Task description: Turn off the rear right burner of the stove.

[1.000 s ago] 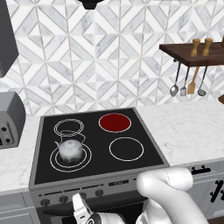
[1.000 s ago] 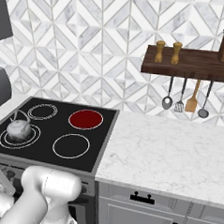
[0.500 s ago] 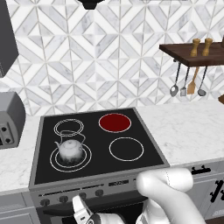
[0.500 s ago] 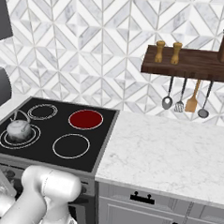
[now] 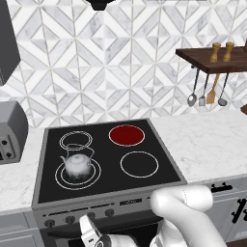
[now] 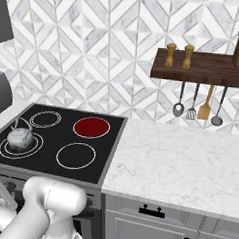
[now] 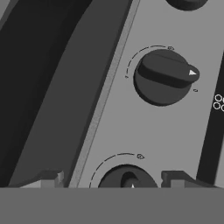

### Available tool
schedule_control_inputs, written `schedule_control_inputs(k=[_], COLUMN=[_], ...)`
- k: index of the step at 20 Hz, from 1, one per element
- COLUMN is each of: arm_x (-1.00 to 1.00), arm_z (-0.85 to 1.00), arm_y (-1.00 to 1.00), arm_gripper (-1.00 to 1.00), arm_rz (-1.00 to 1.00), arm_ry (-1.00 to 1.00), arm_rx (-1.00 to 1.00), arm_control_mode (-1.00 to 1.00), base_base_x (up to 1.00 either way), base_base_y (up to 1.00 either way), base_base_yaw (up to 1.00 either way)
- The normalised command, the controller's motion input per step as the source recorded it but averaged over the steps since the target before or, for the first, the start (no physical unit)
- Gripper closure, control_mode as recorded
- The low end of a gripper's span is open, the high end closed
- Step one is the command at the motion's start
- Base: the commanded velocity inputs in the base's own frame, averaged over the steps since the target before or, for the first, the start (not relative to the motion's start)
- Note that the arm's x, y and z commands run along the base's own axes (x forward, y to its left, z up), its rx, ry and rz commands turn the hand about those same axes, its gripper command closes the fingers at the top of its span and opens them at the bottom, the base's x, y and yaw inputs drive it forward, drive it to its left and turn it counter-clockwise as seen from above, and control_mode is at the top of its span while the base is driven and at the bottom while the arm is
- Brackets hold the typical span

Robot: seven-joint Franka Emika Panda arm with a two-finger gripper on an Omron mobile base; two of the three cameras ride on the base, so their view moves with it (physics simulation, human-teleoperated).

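Rear right burner (image 5: 126, 134): deep red inside its white ring, at the back right of the stove (image 5: 159, 159).
Kettle (image 5: 77, 164): on the front left zone.
End effector (image 7: 114, 180): low at the stove's front panel, fingers apart, straddling a dark knob (image 7: 126, 179); contact cannot be told.
Second knob (image 7: 164, 76): further along the panel.

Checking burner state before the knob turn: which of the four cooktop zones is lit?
The rear right burner: its disc glows deep red. The other three zones on the stove are black inside their white rings, the front left one under a kettle.
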Motion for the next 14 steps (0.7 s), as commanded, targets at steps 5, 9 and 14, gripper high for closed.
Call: schedule_control_inputs(k=[5,9,14], arm_x=[0.0,0.0,-0.07], arm_z=[0.0,0.0,0.0], arm_y=[0.0,0.0,-0.01], arm_gripper=[1.0,1.0,1.0], arm_rz=[0.0,0.0,-0.14], arm_ry=[0.0,0.0,0.0], arm_rx=[0.0,0.0,0.12], arm_control_mode=[-1.0,-1.0,-1.0], base_base_x=[0.0,0.0,0.0], base_base_y=[0.0,0.0,0.0], base_base_yaw=[0.0,0.0,0.0])
